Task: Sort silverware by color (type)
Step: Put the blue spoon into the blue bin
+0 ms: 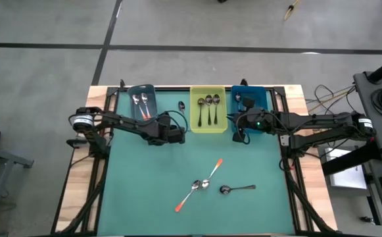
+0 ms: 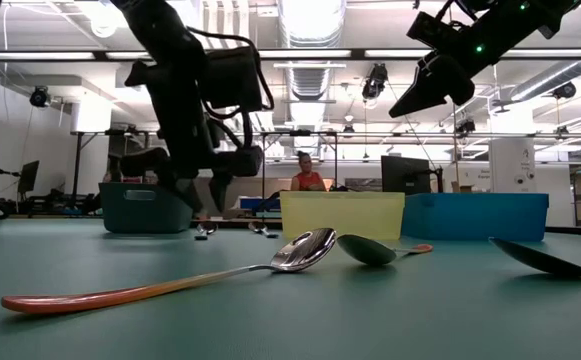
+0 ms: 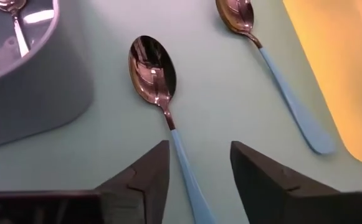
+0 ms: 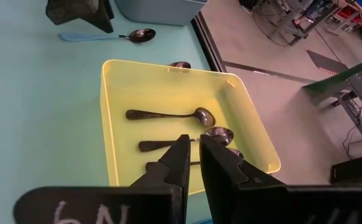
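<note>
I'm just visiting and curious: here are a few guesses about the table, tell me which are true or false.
1. The yellow bin holds three dark-handled spoons. True.
2. The left pincer is clamped on a spoon. False: its fingers stand apart, with a blue-handled spoon lying on the mat between them.
3. Two orange-handled spoons lie on the mat with their bowls close together. True.
4. The right pincer carries a spoon. False: it hangs shut and empty above the yellow bin.
5. The dark spoon on the open mat lies inside the blue bin. False: it lies on the mat, beside the orange pair.
</note>
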### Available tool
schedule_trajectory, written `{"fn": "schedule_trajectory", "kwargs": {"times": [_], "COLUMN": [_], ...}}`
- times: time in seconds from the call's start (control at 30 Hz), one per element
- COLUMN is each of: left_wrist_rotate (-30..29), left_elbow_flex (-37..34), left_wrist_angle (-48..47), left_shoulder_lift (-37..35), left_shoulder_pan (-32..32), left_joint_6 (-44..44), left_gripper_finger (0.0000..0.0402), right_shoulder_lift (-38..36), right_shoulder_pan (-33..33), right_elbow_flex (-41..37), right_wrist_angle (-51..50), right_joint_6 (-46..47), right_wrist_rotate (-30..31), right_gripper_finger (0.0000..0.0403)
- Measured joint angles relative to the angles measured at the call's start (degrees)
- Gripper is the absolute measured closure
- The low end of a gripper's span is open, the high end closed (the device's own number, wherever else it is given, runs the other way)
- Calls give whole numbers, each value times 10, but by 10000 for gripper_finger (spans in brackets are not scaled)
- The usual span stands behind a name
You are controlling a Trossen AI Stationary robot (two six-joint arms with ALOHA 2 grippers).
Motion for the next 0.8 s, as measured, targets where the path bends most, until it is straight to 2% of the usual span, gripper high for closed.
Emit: {"fn": "schedule_trajectory", "kwargs": {"times": [0.3, 0.8], "left_wrist_rotate": [-30, -33], "left_elbow_flex": [0, 0], "left_wrist_angle": [6, 30], "left_shoulder_lift": [11, 78], "left_shoulder_pan": [5, 6], "left_joint_6": [-3, -17], "left_gripper_finger": [240, 243], "right_shoulder_lift": [0, 0], "right_shoulder_pan": [0, 0], "right_elbow_flex": [0, 0], "right_wrist_angle": [0, 0], "right_joint_6": [0, 1], "right_wrist_rotate": [0, 0], "right_gripper_finger": [374, 374]}}
